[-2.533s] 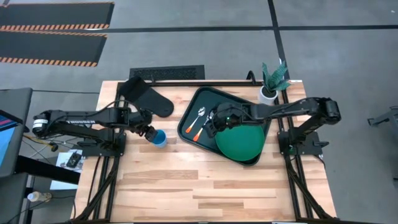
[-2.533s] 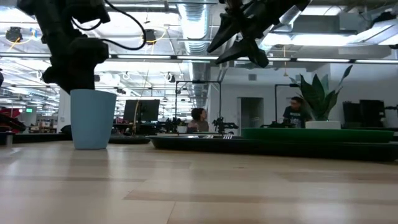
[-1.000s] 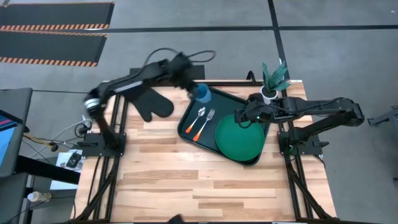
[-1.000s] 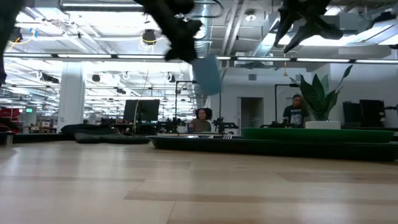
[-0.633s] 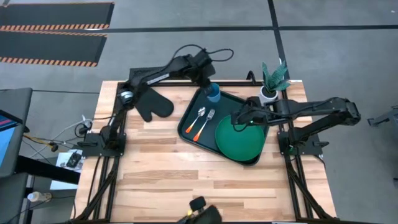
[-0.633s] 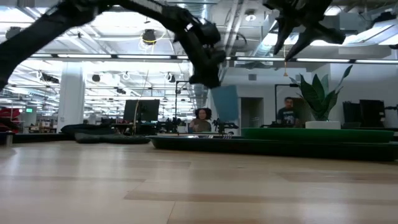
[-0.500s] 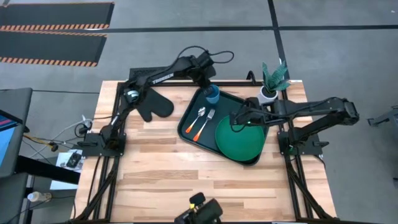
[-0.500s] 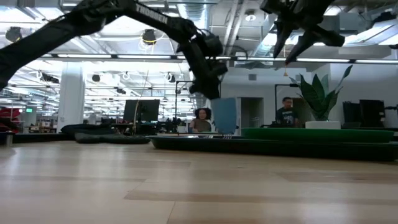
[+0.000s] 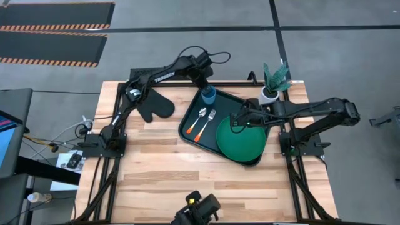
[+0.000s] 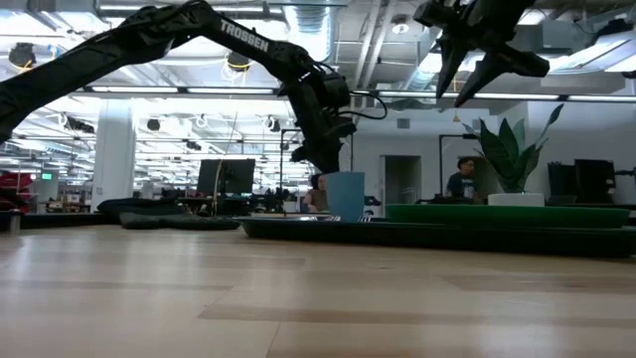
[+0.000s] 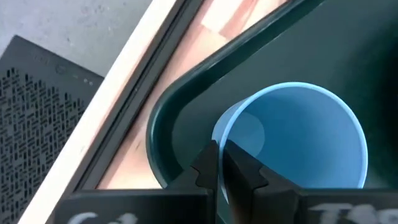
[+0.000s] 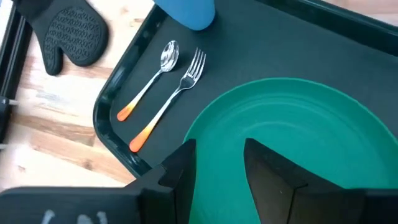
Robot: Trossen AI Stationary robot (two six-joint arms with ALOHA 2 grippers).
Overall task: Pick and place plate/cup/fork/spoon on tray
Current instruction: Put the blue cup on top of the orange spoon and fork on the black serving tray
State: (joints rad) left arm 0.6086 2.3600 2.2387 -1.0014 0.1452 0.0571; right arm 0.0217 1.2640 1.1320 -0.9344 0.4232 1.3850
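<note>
Left gripper [image 9: 207, 89]: you see it clamped on the rim of the cup [image 9: 208, 95], fingers pinched together over the wall.
Cup: you find it upright at the far left corner of the tray [image 9: 250, 159], its base at tray level in the low view.
Spoon [image 9: 198, 120]: lies in the tray's left part, left of and just beside the fork [image 9: 204, 125].
Plate [image 9: 240, 140]: rests in the tray's near right part.
Right gripper [image 9: 233, 119]: you see it hanging above the plate's far left edge, fingers spread, holding nothing.
Oven mitt [image 9: 152, 105]: lies on the table left of the tray.
</note>
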